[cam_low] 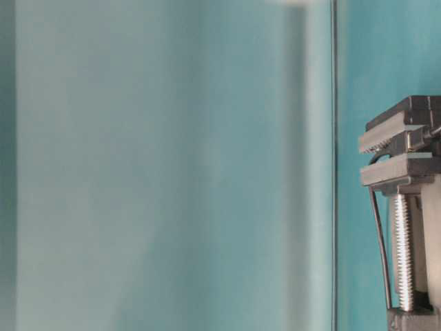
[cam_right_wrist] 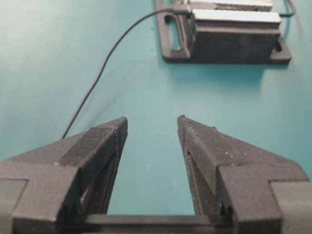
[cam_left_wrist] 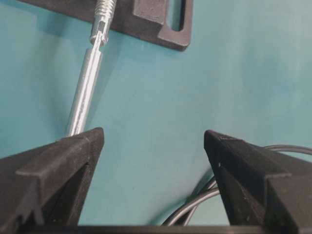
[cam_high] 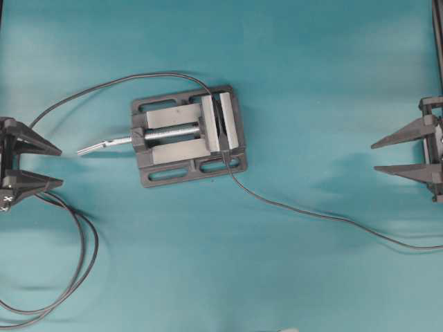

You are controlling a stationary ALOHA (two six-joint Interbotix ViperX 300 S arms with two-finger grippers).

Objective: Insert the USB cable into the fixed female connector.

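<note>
The USB cable is thin and dark. It runs from the right edge to the front end of the vise's jaw gap, where its end meets the gap. A small connector head, the fixed female connector, is clamped between the jaws; how the two ends join is hidden. Its long cable leaves the back of the vise and loops away to the left. My left gripper stands open and empty, left of the vise. Far to the right, my right gripper is open and empty too.
The grey vise sits mid-table on the teal mat. Its silver screw handle points left, its tip close to my left gripper's upper finger. Cable loops lie under and below my left gripper.
</note>
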